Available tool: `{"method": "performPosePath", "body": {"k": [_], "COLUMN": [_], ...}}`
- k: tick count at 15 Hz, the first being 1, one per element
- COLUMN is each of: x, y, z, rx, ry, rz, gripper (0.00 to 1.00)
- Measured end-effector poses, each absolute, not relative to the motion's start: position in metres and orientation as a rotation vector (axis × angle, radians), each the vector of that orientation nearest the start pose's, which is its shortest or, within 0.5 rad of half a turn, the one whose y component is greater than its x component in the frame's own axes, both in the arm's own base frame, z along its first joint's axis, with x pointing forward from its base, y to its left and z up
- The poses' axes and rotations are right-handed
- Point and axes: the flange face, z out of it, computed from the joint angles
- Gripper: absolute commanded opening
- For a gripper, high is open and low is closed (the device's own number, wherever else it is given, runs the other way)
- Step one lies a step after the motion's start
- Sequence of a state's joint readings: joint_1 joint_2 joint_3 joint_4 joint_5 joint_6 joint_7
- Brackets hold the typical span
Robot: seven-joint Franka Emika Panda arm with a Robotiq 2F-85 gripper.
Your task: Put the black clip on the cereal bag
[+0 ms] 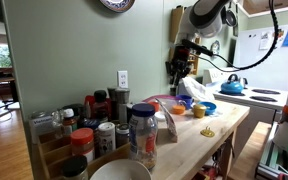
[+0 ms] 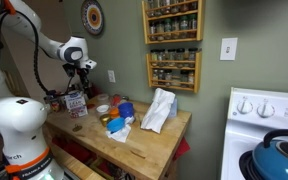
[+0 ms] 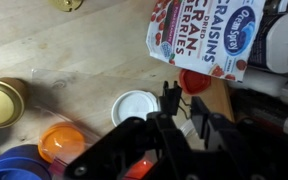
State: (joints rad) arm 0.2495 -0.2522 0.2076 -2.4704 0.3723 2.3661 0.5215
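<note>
Clip looks pinched in my closed gripper, raised above the desk; carrying it to the bag and clamping it on remain.

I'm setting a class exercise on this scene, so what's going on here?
A robot arm's claw hovers over the cluttered wooden counter, above a Craisins bag. It seems to grip a small black clip. The clear cereal bag stands apart, mid-counter, with no clip visible on it yet.
</note>
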Motion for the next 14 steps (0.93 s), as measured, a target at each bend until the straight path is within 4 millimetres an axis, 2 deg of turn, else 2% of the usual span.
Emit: {"method": "performPosePath", "body": {"k": [3,5,11,14], "x": [0.412,0.409,0.38,0.374], "y": [0.21,0.226,0.321,0.357], "z": [0.399,0.404,0.43,0.433], "rx": [-2.838,-2.846,-2.925,-2.964], "ry": [0.442,0.403,0.205,0.139], "rz": [-0.036,-0.037,-0.032,-0.047], "gripper": [0.07,0.07,0.07,0.07]}}
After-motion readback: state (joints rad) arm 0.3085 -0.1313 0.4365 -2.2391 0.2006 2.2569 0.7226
